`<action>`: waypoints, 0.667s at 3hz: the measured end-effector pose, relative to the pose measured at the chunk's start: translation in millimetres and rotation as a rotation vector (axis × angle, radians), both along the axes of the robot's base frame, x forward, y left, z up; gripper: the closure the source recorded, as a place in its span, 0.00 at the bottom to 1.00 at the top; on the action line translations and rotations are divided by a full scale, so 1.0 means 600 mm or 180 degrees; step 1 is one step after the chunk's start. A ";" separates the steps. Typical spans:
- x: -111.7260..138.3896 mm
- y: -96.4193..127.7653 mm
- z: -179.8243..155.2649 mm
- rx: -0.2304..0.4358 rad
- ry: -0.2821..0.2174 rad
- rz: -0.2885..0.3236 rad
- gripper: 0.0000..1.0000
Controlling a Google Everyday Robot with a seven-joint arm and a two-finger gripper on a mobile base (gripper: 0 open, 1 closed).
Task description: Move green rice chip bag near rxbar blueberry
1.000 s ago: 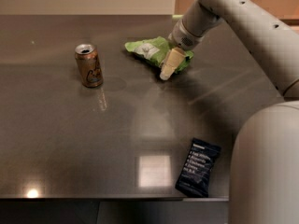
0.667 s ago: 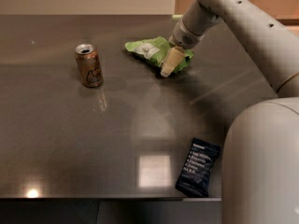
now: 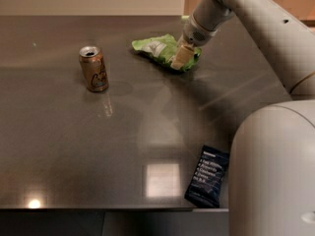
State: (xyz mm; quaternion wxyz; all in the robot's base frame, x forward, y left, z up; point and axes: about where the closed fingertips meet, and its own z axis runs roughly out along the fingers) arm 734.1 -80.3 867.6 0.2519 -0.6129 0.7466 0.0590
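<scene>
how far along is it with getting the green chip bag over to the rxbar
Early stage. Done: the hand is at the green rice chip bag, on the far side. In hand: getting hold of it; no lift shows. Left: the whole carry to the rxbar blueberry at the near edge.

green rice chip bag (image 3: 158, 47) with white patches, navy rxbar blueberry (image 3: 208, 176) with white text, gold-brown soda can (image 3: 93, 69), cream gripper (image 3: 179, 58) at the bag

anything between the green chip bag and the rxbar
No: in the camera view only bare table separates green rice chip bag from rxbar blueberry; the gripper sits at the bag.
</scene>
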 end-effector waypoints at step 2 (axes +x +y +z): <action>-0.061 -0.049 0.033 -0.0054 0.0097 0.0061 1.00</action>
